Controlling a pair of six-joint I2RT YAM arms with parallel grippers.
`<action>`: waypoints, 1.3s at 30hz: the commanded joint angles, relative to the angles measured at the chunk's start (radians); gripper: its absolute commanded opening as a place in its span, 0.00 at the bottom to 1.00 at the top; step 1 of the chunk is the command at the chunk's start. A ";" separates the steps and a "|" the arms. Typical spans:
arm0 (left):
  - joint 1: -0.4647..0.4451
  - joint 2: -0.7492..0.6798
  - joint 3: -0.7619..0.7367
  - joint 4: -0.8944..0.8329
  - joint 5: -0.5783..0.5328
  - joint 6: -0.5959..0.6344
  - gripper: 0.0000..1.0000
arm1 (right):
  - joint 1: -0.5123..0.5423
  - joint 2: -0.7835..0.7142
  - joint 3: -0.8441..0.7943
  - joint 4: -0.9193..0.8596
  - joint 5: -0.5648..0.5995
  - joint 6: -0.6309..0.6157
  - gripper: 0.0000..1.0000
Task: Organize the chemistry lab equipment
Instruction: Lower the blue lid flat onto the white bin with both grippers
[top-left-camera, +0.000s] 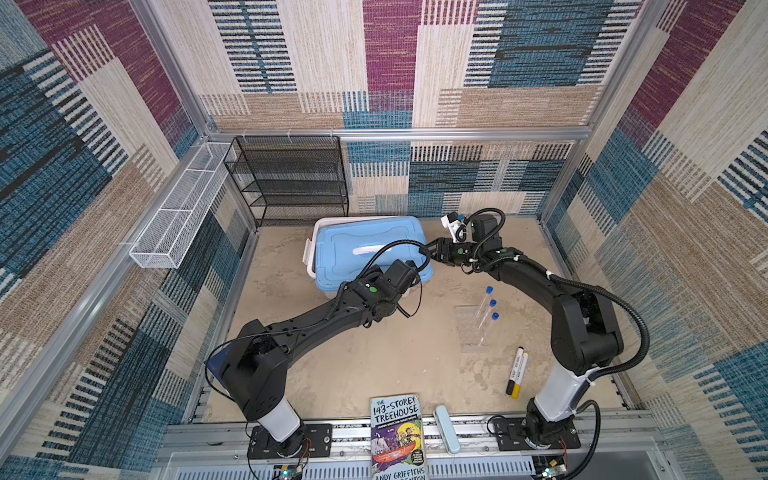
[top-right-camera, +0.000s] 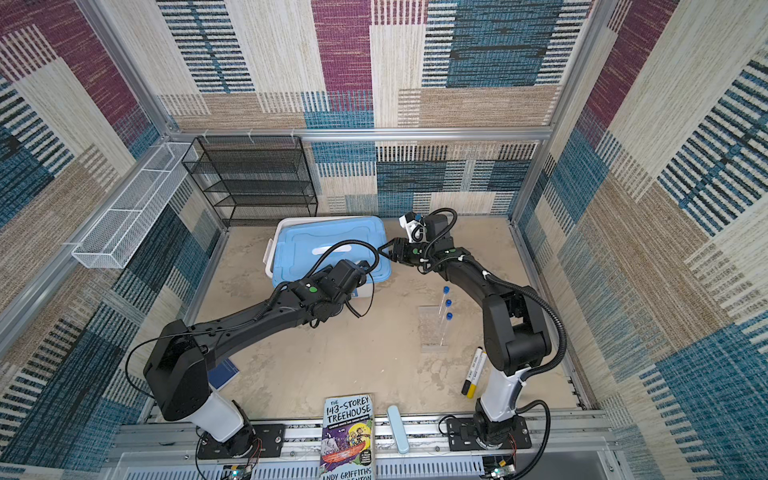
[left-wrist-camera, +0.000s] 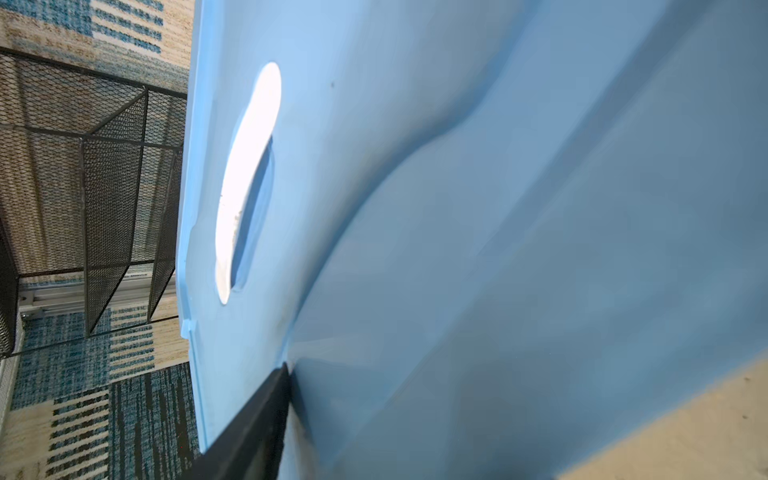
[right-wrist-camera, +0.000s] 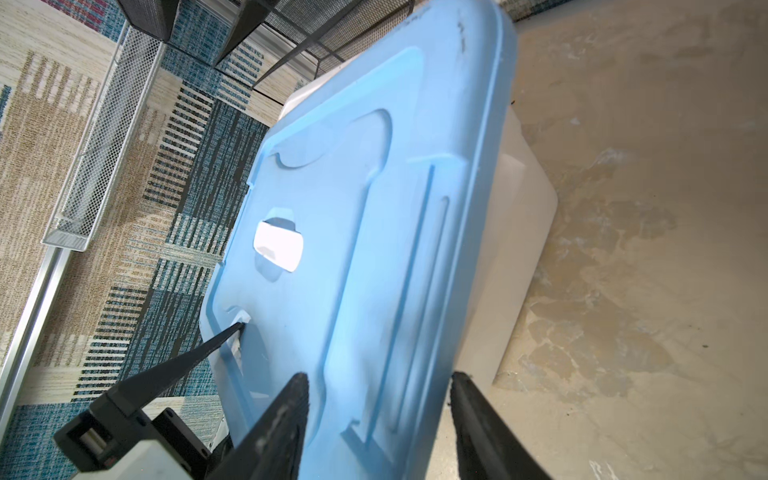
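1. Three patchwork woven walls (top-left-camera: 83, 124) in blue, plum and tan around a mottled sandy tabletop (top-left-camera: 374, 365).
2. Left of the blue lid (top-left-camera: 365, 237): white mesh basket (top-left-camera: 174, 216); behind-left, black mesh shelf (top-left-camera: 291, 183).
3. Left gripper (top-left-camera: 412, 266) over the lid's near corner; one black finger (left-wrist-camera: 257, 415) against smooth plastic; partly open.
4. Right gripper (right-wrist-camera: 378, 378) at the lid's right edge, fingers (right-wrist-camera: 291, 415) spread, astride the rim.
5. Right of the lid: three blue-capped clear tubes (top-left-camera: 487, 316) at the clear rack (top-left-camera: 467, 332).

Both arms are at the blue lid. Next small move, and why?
Probably close the right tool on the lid: its jaws stand open astride the lid's edge, and the lid sits askew on the bin, so a grip comes before any lift.
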 joint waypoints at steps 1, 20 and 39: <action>0.002 0.003 0.006 -0.035 -0.006 -0.089 0.61 | -0.001 -0.006 -0.015 0.053 -0.043 0.015 0.56; 0.005 0.025 0.018 -0.032 -0.040 -0.073 0.61 | -0.001 -0.059 -0.112 0.130 -0.129 0.026 0.36; 0.017 -0.057 0.025 -0.046 -0.082 -0.046 0.59 | -0.001 -0.121 -0.137 0.257 -0.192 0.081 0.29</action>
